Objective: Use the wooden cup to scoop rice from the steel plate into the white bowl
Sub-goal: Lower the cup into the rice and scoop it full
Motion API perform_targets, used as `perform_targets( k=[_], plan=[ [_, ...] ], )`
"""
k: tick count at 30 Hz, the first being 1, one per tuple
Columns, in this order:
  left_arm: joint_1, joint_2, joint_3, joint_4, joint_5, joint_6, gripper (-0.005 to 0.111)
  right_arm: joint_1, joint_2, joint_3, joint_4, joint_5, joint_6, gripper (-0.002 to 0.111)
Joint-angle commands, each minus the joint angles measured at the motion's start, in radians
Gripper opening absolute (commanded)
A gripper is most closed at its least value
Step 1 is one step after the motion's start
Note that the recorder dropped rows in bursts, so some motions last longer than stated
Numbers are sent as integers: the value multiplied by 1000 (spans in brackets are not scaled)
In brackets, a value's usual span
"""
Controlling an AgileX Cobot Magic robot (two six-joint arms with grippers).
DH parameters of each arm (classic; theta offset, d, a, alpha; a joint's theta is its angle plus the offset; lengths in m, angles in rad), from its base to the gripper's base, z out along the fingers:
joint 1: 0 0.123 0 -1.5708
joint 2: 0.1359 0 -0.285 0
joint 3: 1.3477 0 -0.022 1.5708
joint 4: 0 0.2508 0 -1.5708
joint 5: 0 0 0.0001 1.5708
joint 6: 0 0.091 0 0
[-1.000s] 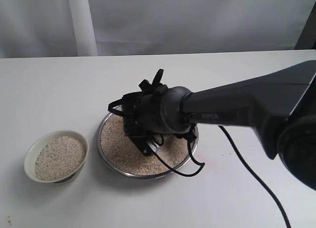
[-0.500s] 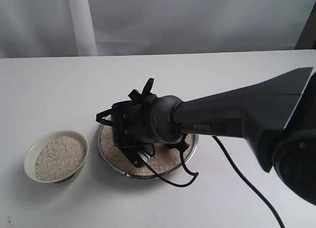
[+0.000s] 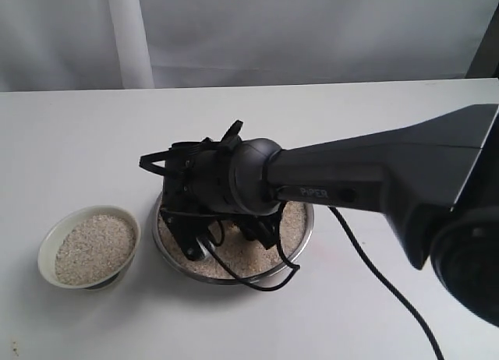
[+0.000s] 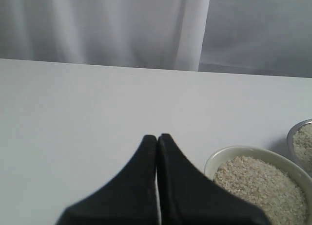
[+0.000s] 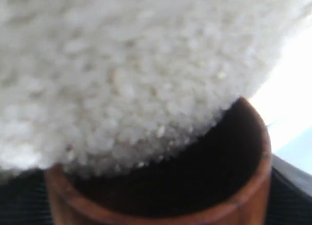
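The steel plate sits mid-table, holding a bed of rice. My right gripper reaches across and dips into the plate's left side. In the right wrist view the wooden cup fills the lower part of the frame, reddish-brown with a dark inside. Its mouth is pushed into the rice, and the gripper is shut on it, its fingers showing on both sides of it. From outside, the gripper hides the cup. The white bowl, full of rice, stands left of the plate. My left gripper is shut and empty, beside the bowl.
The right arm's black cable trails over the table to the right of the plate. A white curtain hangs behind the table's far edge. The plate's rim shows at the edge of the left wrist view.
My right gripper has swept left across the plate and tipped down into the rice on the side nearest the bowl. Bowl and plate have not moved.
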Motion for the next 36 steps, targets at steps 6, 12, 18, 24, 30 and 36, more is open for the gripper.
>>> perform_targets(
  k=[6, 12, 18, 24, 30, 36],
  plan=[
    [-6, 0, 1, 3, -8, -2, 0, 4, -6, -33, 130, -13, -20, 0],
    [-6, 0, 1, 3, -8, -2, 0, -2, -6, -33, 204, -35, 12, 0],
    [-6, 0, 1, 3, -8, -2, 0, -25, -6, -39, 374, -97, 14, 0],
    [-6, 0, 1, 3, -8, -2, 0, -78, -6, -39, 544, -130, 22, 0],
    [-6, 0, 1, 3, -8, -2, 0, -115, -6, -39, 645, -190, 30, 0],
    [-6, 0, 1, 3, -8, -2, 0, -148, -6, -37, 731, -225, 14, 0]
  ],
)
